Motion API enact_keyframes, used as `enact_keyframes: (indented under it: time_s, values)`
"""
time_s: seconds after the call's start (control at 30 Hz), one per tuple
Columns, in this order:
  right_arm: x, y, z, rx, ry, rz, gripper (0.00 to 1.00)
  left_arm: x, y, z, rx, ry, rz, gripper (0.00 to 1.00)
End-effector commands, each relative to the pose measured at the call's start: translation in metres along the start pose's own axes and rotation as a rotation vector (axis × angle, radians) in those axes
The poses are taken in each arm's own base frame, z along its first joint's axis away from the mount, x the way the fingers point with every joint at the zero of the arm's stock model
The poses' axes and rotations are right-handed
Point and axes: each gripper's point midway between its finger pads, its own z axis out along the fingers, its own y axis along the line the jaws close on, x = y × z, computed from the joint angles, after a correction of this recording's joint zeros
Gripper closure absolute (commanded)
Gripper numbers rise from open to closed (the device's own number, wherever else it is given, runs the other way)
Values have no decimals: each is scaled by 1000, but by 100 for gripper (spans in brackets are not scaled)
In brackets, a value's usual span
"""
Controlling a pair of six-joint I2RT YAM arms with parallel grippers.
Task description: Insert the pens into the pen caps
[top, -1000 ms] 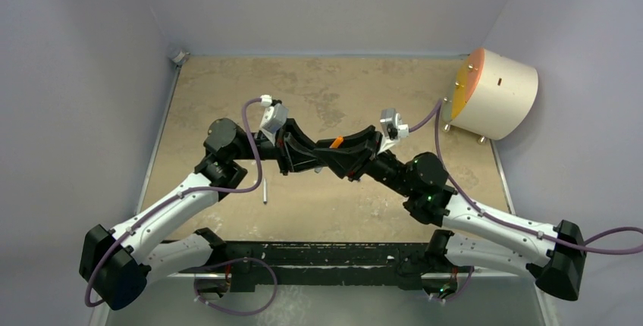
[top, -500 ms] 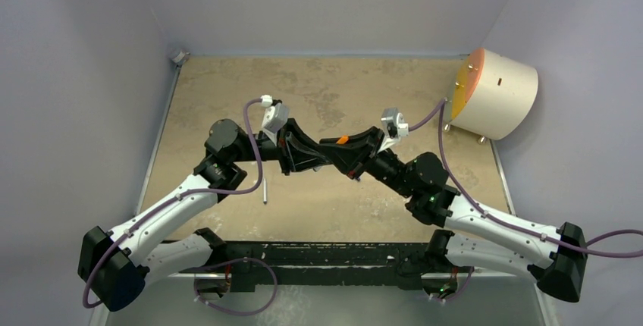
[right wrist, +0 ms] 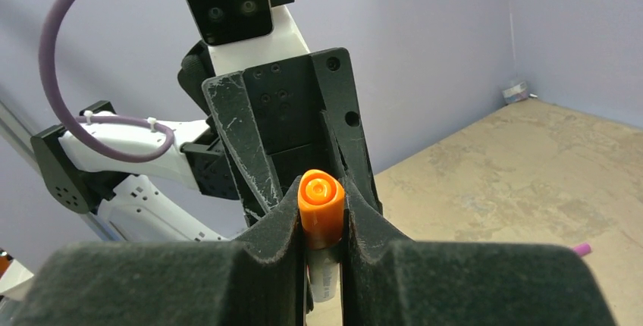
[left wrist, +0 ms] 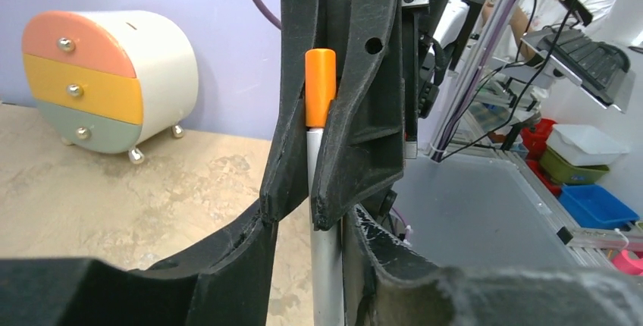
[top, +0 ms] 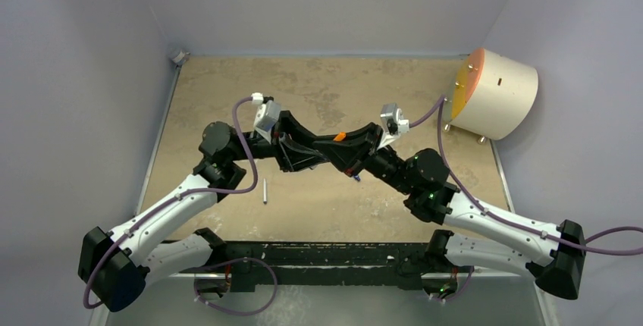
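At the left of centre a spare pen [top: 265, 192] lies flat on the counter [top: 220, 91], well apart from the arms, which meet in mid-air over the middle. The left tool [left wrist: 312, 224] stands open around the grey barrel of the pen [left wrist: 326, 265], with a sliver of counter showing between one finger and the barrel. Just right of it the orange cap [left wrist: 320, 87] sits on that pen's end, and the right tool [right wrist: 321, 208] is clamped on the cap, pads pressed to both sides. The step looks like finishing the capping. To do it well, the left tool should close firmly on the barrel without dragging or twisting it, and then the right grip should open and let go. Whether the cap is pushed fully home cannot be told, since the fingers cover most of the joint. A pink cap [right wrist: 582, 249] peeps over the right tool's finger, partly hidden. The blue cap just shows below the right tool; the third pen cannot be made out. At far right stands a chest of drawers [top: 497, 91].
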Motion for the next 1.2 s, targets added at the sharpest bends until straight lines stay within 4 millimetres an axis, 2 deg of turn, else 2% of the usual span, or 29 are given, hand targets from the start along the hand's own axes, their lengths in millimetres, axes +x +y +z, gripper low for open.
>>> enact_keyframes:
  time_s: [0.0,0.1,0.13,0.2,0.23,0.33,0.43,0.7,0.93,1.17]
  values:
    - [50,19,-7,-103,190,41,100,-42,-3,3,-5,-152,97,71]
    - [44,20,-7,-101,168,39,100,-37,-9,5,38,-133,76,88]
    - [43,19,-7,-97,164,39,100,-35,-10,5,46,-127,70,100]
    - [42,17,-7,-86,158,35,100,-35,-12,5,53,-134,73,100]
    - [40,15,-7,-74,151,35,95,-35,-12,4,51,-137,74,100]
    - [35,12,-11,-47,126,35,69,-37,-10,3,27,-151,85,100]
    - [31,11,-14,-39,114,33,58,-39,-7,2,-1,-159,94,100]
    - [28,7,-27,-8,102,39,56,-43,2,2,-47,-179,99,100]
    - [3,12,-42,-5,31,38,56,-36,12,2,-81,-167,89,100]
    - [-22,11,-44,31,-21,8,55,-33,13,2,-87,-159,85,100]
